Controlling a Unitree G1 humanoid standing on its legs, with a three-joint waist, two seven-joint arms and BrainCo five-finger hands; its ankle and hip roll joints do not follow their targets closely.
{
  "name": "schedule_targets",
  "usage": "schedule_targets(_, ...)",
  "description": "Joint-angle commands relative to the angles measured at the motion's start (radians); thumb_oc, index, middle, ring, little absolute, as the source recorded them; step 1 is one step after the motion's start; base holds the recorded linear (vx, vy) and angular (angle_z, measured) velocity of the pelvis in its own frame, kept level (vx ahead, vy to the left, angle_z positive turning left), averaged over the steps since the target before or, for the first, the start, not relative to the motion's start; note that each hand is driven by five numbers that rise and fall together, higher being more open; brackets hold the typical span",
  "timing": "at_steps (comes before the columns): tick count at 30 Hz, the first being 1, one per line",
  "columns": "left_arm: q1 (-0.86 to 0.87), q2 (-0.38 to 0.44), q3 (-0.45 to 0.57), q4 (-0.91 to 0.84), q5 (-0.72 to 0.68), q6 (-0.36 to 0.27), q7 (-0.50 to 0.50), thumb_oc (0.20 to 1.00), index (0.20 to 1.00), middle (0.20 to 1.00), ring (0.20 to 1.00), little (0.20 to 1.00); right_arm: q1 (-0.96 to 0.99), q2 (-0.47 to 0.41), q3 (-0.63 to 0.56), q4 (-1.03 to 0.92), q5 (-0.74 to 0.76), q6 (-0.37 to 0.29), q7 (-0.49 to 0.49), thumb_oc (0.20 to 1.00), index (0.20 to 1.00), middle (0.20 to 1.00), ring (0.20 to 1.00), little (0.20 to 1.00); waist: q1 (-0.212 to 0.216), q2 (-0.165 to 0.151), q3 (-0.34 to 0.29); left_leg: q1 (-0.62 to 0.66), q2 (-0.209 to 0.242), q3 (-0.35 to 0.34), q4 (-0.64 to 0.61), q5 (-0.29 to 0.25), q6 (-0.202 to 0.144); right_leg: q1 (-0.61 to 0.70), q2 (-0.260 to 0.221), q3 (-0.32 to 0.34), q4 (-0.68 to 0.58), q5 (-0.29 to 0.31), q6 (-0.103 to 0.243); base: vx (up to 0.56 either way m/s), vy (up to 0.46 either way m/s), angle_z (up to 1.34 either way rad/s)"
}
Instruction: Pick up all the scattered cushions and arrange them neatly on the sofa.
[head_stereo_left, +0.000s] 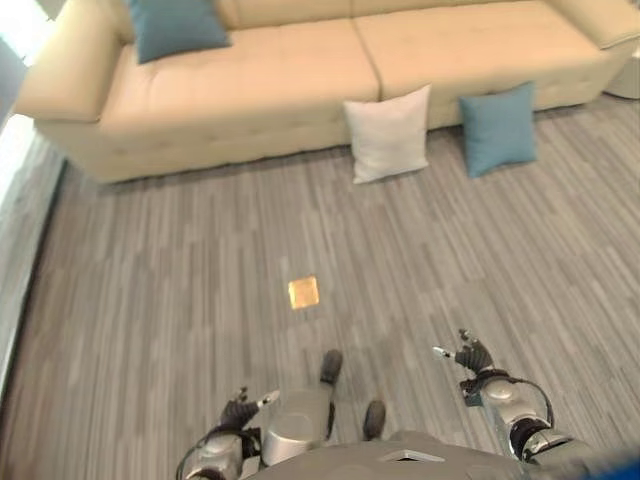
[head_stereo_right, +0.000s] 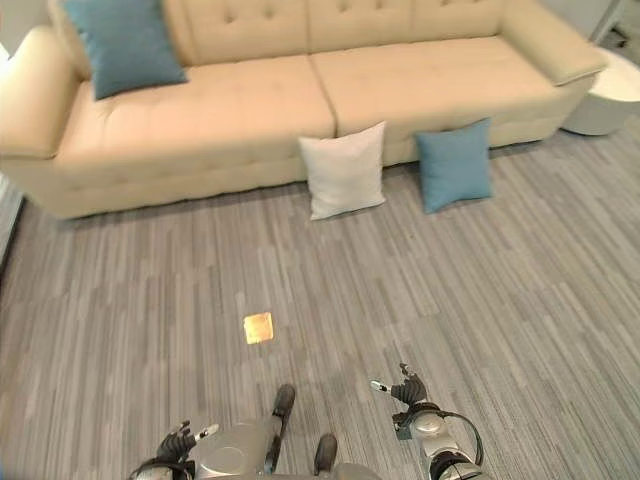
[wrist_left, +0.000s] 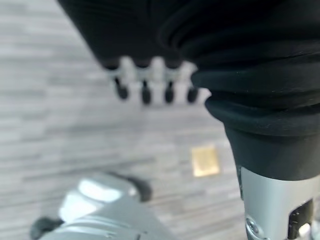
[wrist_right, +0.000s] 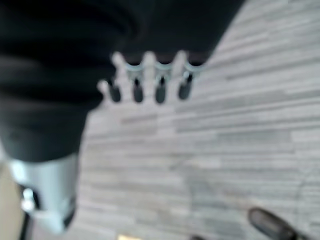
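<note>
Two cushions, one white cushion (head_stereo_right: 344, 170) and one blue cushion (head_stereo_right: 454, 165), are leaning against the sofa (head_stereo_right: 250, 100) front, awaiting collection; a third cushion (head_stereo_right: 125, 42) is already sitting on it. Both hands, left hand (head_stereo_left: 238, 412) and right hand (head_stereo_left: 470, 357), are hanging empty, fingers relaxed.

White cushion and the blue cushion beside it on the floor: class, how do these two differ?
The white cushion is pale; the blue cushion is teal. The white one stands nearer the sofa's middle seam, the blue one further right. Both stand upright on the floor, leaning against the sofa front.
</note>
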Motion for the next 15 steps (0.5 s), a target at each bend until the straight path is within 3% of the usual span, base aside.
schedule_targets(1,-0.04,-0.001,-0.002,-0.01,-0.011,-0.019,-0.005,1.0,1.0,1.0,1.0,1.0,-0.026,0.012,0.008,-0.073,-0.004,-0.028,0.016,1.0,1.0,1.0,1.0,1.0,0.055,-0.035,0.012,-0.038,-0.02,0.013,0.179,-0.122,-0.019,-0.153,-0.105,-0.071,0.379,0.136,0.203,0.09,0.075,-0.93)
schedule_targets(2,-0.04,-0.001,-0.002,-0.01,-0.011,-0.019,-0.005,1.0,1.0,1.0,1.0,1.0,-0.027,0.013,0.008,-0.073,-0.004,-0.028,0.016,1.0,1.0,1.0,1.0,1.0,0.056,-0.036,0.013,-0.038,-0.021,0.014,0.18,-0.123,-0.018,-0.155,-0.107,-0.07,0.383,0.134,0.203,0.11,0.13,-0.6)
schedule_targets(3,-0.061,0.012,-0.013,-0.018,-0.006,-0.018,0.001,1.0,1.0,1.0,1.0,1.0,-0.045,0.02,0.016,-0.077,-0.006,-0.024,0.015,1.0,1.0,1.0,1.0,1.0,0.045,-0.018,0.033,-0.013,-0.01,0.0,0.182,-0.14,-0.002,-0.226,-0.129,-0.1,0.483,0.147,0.201,0.16,0.137,-0.06)
schedule_targets(4,-0.063,0.016,-0.016,-0.02,-0.002,-0.019,0.004,1.0,1.0,1.0,1.0,1.0,-0.048,0.02,0.017,-0.079,-0.007,-0.023,0.014,1.0,1.0,1.0,1.0,1.0,0.046,-0.014,0.03,0.003,-0.007,0.003,0.173,-0.149,0.0,-0.239,-0.154,-0.135,0.468,0.146,0.193,0.25,0.152,0.26)
schedule_targets(8,-0.071,0.027,-0.018,-0.027,0.015,-0.021,0.001,1.0,1.0,1.0,1.0,1.0,-0.06,0.021,0.021,-0.083,-0.006,-0.024,0.021,1.0,1.0,1.0,1.0,1.0,0.048,-0.022,0.027,0.075,-0.005,-0.003,0.125,-0.187,-0.015,-0.26,-0.216,-0.235,0.236,0.145,0.157,0.26,-0.03,-0.12)
schedule_targets(12,-0.066,0.026,-0.001,-0.021,0.012,-0.024,0.001,1.0,1.0,1.0,1.0,1.0,-0.067,0.029,0.03,-0.087,-0.005,-0.022,0.019,1.0,1.0,1.0,1.0,1.0,0.051,-0.032,0.03,0.113,0.009,-0.01,0.127,-0.218,-0.037,-0.272,-0.224,-0.273,0.099,0.19,0.167,0.27,-0.101,-0.06)
schedule_targets(15,-0.054,0.015,0.007,-0.006,-0.006,-0.027,-0.001,1.0,1.0,1.0,1.0,1.0,-0.048,0.035,0.035,-0.086,0.003,-0.023,0.022,1.0,1.0,1.0,1.0,1.0,0.046,-0.046,0.013,0.124,0.027,-0.024,0.144,-0.217,-0.065,-0.228,-0.189,-0.247,0.052,0.176,0.149,0.32,-0.142,0.04)
